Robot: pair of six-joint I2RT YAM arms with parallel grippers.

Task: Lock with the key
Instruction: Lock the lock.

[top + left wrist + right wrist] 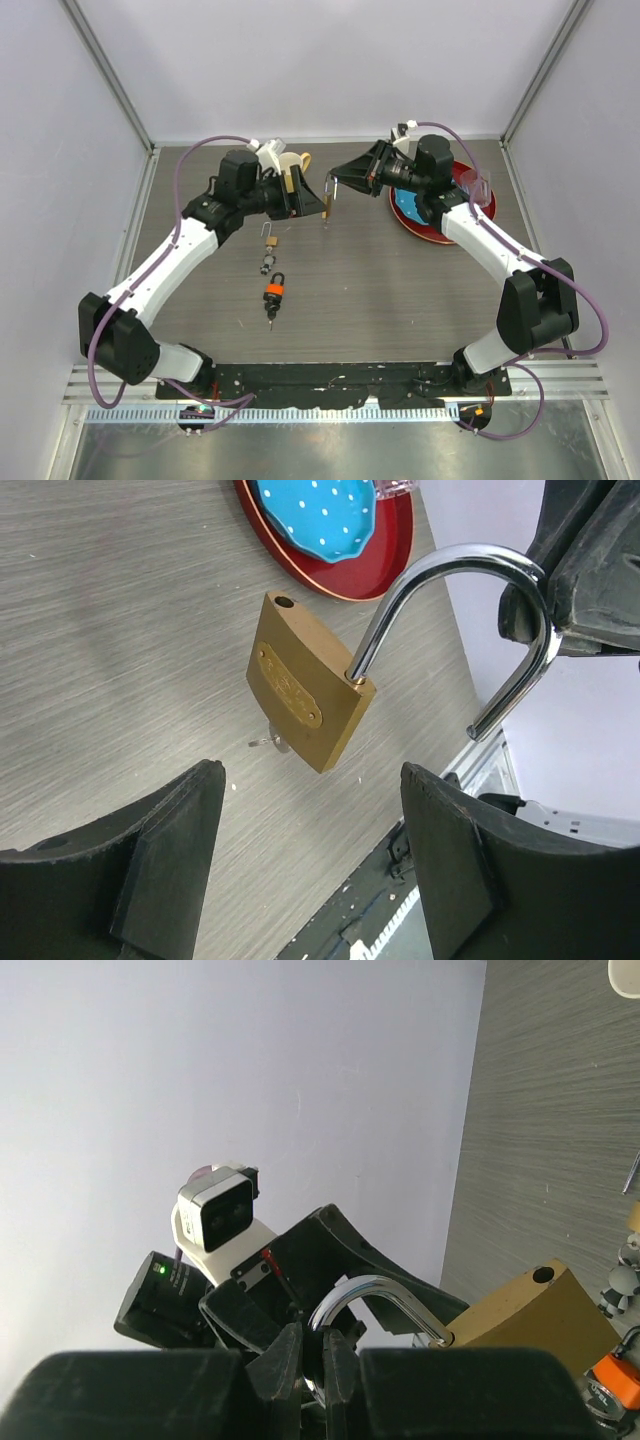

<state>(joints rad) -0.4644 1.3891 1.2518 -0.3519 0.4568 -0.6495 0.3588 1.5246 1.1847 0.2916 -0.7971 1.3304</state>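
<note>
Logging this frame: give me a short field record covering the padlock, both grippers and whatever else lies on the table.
lock: large brass padlock, held off the table
shackle: chrome shackle, swung open, free end out of the body
right gripper: shut on the shackle
left gripper: open, facing the lock, not touching it
table: small brass padlock, orange padlock, red plate
locked: not yet

The top view looks down on the whole table (400, 300); both wrist views closely face the padlock (305, 695).
</note>
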